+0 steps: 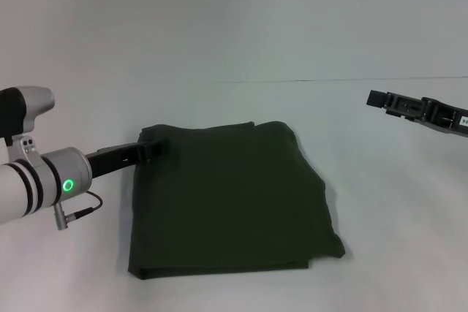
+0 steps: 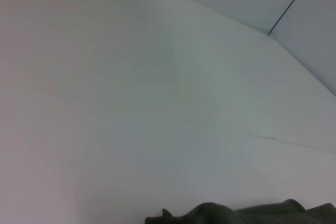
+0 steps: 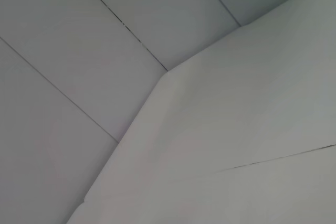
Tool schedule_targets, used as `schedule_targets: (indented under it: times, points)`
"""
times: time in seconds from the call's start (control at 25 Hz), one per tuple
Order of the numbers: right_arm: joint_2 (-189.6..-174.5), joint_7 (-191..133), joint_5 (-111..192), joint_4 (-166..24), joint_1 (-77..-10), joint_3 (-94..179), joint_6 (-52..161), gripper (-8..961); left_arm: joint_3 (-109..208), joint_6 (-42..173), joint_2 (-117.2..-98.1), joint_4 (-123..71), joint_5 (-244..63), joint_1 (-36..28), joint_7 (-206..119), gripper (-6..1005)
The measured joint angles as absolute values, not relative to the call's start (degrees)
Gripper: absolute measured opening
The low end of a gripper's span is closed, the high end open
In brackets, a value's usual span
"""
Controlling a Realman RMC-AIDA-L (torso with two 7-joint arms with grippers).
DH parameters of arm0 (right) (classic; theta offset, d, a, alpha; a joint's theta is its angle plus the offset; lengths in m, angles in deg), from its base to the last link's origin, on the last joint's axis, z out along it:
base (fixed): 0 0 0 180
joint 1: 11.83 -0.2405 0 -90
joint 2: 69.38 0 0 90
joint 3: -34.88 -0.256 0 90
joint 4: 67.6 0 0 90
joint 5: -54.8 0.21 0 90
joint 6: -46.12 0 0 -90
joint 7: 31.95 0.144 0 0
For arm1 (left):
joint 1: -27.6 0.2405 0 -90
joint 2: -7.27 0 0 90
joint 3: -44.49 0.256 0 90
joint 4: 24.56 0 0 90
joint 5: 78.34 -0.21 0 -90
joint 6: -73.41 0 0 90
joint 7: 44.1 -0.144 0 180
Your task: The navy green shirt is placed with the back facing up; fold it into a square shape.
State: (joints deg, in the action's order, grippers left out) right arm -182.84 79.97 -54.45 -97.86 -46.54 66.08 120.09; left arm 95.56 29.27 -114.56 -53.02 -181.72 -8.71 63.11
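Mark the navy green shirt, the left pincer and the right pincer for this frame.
navy green shirt (image 1: 230, 199): head view, middle of the folded cloth.
left pincer (image 1: 150, 150): head view, tip at the shirt's far left corner.
right pincer (image 1: 380, 99): head view, tip, raised clear of the shirt.

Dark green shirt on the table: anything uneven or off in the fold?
The folded dark olive-green cotton shirt is roughly square, but its near right corner juts past the lower layer, leaving a step. The left gripper sits at its far left corner; the right gripper hangs clear.
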Motion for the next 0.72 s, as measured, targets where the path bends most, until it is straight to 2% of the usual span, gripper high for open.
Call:
schedule_targets:
  times: [0.24, 0.48, 0.72]
  points:
    - [-182.84, 80.5, -54.5, -98.2, -46.5, 66.1, 120.2, 835, 95.6, 29.1, -114.55, -53.1, -182.0, -9.2, 63.1, 328]
    - [-182.84, 80.5, -54.5, -98.3, -46.5, 66.1, 120.2, 834, 96.3, 29.1, -114.43, -53.1, -182.1, -9.9, 63.3, 102]
    - [-182.86, 80.3, -54.4, -98.1, -46.5, 66.1, 120.0, 834, 96.8, 29.1, -114.13, -53.1, -182.1, -10.7, 63.6, 17]
